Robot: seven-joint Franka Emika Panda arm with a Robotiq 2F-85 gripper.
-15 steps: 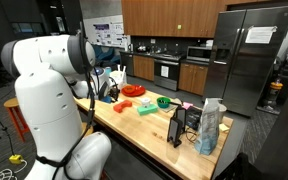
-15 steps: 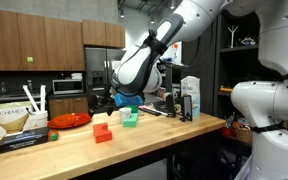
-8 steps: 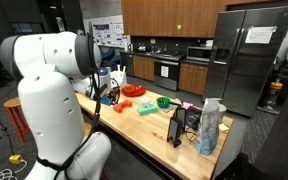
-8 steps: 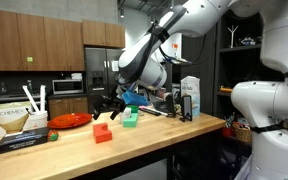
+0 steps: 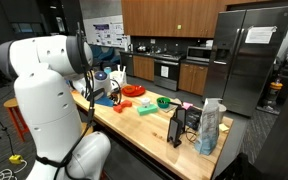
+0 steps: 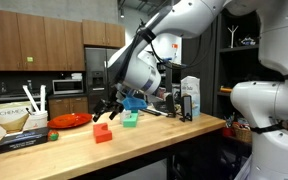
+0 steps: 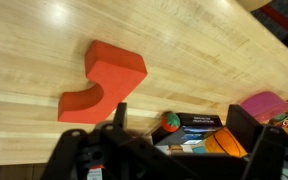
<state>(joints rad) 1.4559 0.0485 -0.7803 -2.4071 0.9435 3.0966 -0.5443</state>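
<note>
My gripper (image 6: 106, 108) hangs open a little above the wooden table (image 6: 164, 135), just over a red notched block (image 6: 103, 133). In the wrist view the red block (image 7: 102, 80) lies on the wood at the upper left, ahead of the gripper (image 7: 181, 113) and off to one side of its dark fingers (image 7: 119, 115). Nothing is held between them. Beyond the fingers I see a small strawberry toy (image 7: 171, 122) and a black box (image 7: 196, 130). A green block (image 6: 130, 119) sits close behind the red one.
A red plate (image 6: 71, 120), a long black box (image 6: 24, 140) and a white carton (image 6: 12, 118) stand at one end. A green bowl (image 5: 164, 101), a pale block (image 5: 147, 110), a black stand (image 5: 176, 128) and a bag (image 5: 210, 125) fill the other end. The robot's white body (image 5: 46, 90) stands at the table's edge.
The gripper has sunk slightly and shifted toward the red block; the arm's elbow has swung a little. Nothing on the table moved.
</note>
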